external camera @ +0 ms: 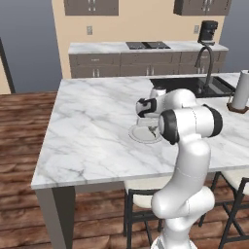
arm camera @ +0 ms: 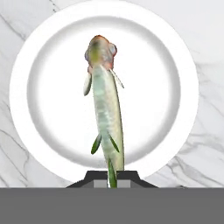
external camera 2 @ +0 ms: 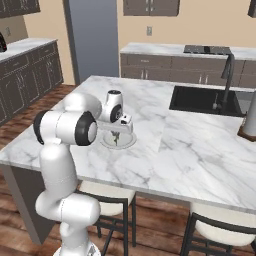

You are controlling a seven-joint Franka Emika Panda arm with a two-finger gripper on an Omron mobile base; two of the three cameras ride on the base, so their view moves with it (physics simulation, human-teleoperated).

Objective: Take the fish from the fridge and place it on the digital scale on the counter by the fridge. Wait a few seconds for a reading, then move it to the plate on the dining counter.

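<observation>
One fish [arm camera: 105,109], slim and pale green with a reddish head, hangs nose-down from the fingers [arm camera: 112,177], which are closed tight on its tail end. From the hand view it lies straight across the middle of the plate [arm camera: 39,52], its head toward the far rim and its tail fins between the two dark tips at the bottom. Whether the head touches the plate's surface cannot be told.

From the left base view, the plate [external camera: 137,136] sits on the white marble table [external camera: 92,126], partly hidden by the arm's elbow, with the fish [external camera: 152,130] a small dark sliver just under the hand. From the right base view, the hand points down over the plate [external camera 2: 127,144], and the fish [external camera 2: 116,139] shows as a thin dark strip below it, over the dish.

Farther along the same table are a dark sink [external camera 2: 200,100] and a black faucet [external camera: 206,61]. Stools [external camera 2: 220,232] stand at the near edge.
</observation>
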